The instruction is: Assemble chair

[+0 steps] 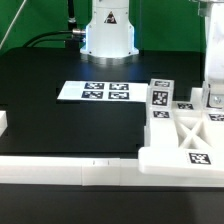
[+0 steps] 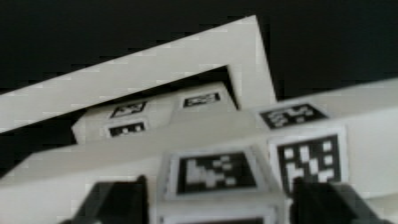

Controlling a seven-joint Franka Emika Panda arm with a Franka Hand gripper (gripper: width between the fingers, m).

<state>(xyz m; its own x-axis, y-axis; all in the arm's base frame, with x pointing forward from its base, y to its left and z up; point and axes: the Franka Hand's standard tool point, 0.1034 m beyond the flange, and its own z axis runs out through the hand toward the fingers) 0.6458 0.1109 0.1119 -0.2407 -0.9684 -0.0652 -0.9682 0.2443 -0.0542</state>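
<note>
Nearest, along the front edge of the black bench (image 1: pixel 50 125): one long plain white rail (image 1: pixel 60 172), with a short white stub (image 1: pixel 3 122) at the exterior view's left edge.

Just behind the rail, at the exterior view's right: the chair (image 1: pixel 185 135), still a cluster of white blocky parts lying low on the bench. One X-braced frame (image 1: pixel 190 130) closest, bearing a black-and-white square tag at its near corner. Behind it and touching it, tagged blocks (image 1: pixel 160 97), at least two; exact number hard to tell where they run together. At least five tags countable across the cluster.

Over the far right part of the cluster: one claw (image 1: pixel 212 97), reaching down from above, partly cut by the picture edge. In the wrist view, claw (image 2: pixel 205 205) with two dark fingers (image 2: pixel 111 205) standing apart, a tagged white block (image 2: pixel 222 175) between them; pressing on that block from both sides.

Mid-bench, well apart from the chair: one marker board (image 1: pixel 93 90), flat, carrying four tags.

Farthest: one white robot base (image 1: pixel 107 35), dark cables (image 1: pixel 40 42) trailing beside it.
</note>
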